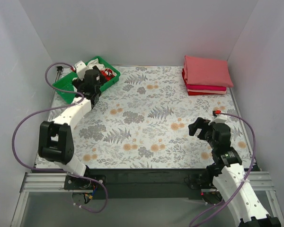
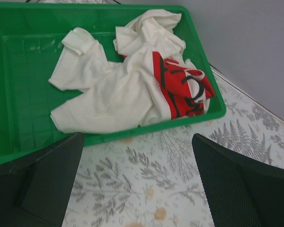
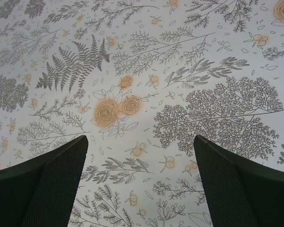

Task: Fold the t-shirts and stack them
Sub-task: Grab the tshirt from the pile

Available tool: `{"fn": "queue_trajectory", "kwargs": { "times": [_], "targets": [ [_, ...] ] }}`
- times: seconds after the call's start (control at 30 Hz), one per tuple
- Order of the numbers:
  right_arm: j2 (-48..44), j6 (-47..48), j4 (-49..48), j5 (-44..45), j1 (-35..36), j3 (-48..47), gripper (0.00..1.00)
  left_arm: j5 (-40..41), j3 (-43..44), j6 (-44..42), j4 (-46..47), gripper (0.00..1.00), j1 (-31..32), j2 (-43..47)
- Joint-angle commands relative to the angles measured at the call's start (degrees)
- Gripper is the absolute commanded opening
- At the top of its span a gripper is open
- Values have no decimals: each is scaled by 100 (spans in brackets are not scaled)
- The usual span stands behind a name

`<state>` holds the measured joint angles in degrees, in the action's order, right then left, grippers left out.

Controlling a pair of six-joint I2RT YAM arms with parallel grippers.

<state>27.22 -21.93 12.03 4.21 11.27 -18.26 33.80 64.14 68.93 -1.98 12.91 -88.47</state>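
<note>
White t-shirt with red print is seen crumpled inside the green tray, at the far-left corner of the worktop. The print is partly tucked under and one sleeve is thrown toward the tray's back wall. Left end effector is held just short of the tray's near rim, jaws spread wide, nothing gripped. This is judged a pre-grasp pose, since a wide opening is needed to take a bunched handful of cloth over the rim. Stack of folded t-shirts is laid at the far-right corner, salmon-pink on top, red and a paler layer beneath, edges roughly aligned. It is placed well apart from the tray, presumably so the middle of the worktop is free for spreading and folding. Right end effector is positioned over the near-right area, jaws also wide, nothing between them, only the floral cover seen below. It is likely staged there to take a second corner once the shirt is pulled out. Task is judged partly done: one shirt not yet folded. Risk noted: cloth could be snagged on the rim, or the light tray dragged along with it.
</note>
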Motion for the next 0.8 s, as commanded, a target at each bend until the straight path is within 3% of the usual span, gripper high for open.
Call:
{"fn": "queue_trajectory", "kwargs": {
  "times": [0.0, 0.13, 0.2, 0.37, 0.6, 0.77],
  "targets": [
    [-15, 207, -228, -140, -2, -2, 98, -196, 651, -907, 655, 98, -437, -653],
    [-85, 268, -298, -122, -2, 33, 98, -1672, 1573, -1135, 384, 98, -903, -1689],
    [-103, 338, -342, -183, -2, 68, 98, -1964, 2152, -1494, 277, 98, -983, -2270],
    [-77, 374, -456, -306, -2, 148, 98, -2386, 3121, -1909, -275, 98, -1027, -3140],
    [-112, 418, -491, -368, -2, 200, 98, -2598, 4519, -1698, -1102, 98, -1141, -4327],
    [-182, 427, -491, -342, -2, 218, 98, -2493, 4669, -1575, -1252, 88, -1150, -4548]
  ]
}}
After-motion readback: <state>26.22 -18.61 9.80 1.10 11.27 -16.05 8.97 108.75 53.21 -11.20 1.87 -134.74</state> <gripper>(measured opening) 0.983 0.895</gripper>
